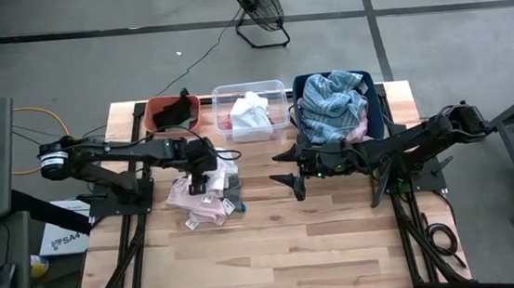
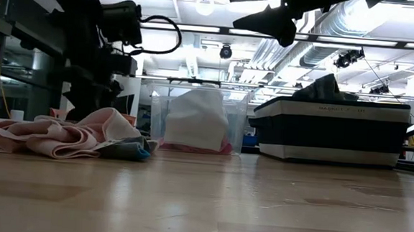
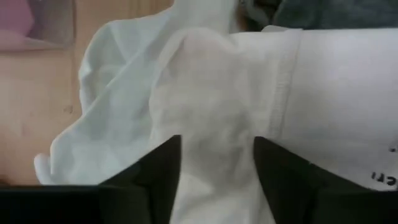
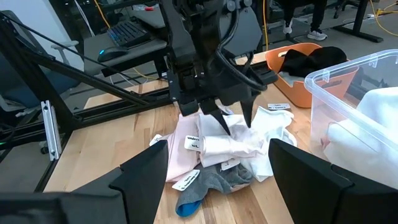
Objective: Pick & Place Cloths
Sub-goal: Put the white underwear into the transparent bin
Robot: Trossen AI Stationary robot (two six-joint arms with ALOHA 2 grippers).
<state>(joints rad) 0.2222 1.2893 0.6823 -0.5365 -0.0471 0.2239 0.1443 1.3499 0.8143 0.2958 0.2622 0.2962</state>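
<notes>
Since the pile is all soft, light fabric, you should expect it to sag and drag its neighbours, so take a raised fold rather than a flat edge. From the high view, the left gripper (image 1: 206, 178) sits straight down on the heap of cloths (image 1: 204, 201) left of centre on the desk (image 1: 340, 239), its arm reaching in from the left. The right gripper (image 1: 295, 180) hangs above bare wood at mid-desk, jaws spread and empty. Beyond stand the orange bin (image 1: 155, 115), the clear bin (image 1: 273, 91) and the dark blue bin (image 1: 379, 115), each with cloth inside.

In the low view, the pale pink cloth (image 2: 54, 135) lies crumpled at the left with the left arm standing over it.

In the left wrist view, a ridge of white cloth (image 3: 217, 124) rises between the jaws, which stand parted either side; whether they pinch it I cannot tell.

From the right wrist view, you see the left jaws pointing down into the white fold, a grey sock (image 4: 211, 184) at the pile's edge.
</notes>
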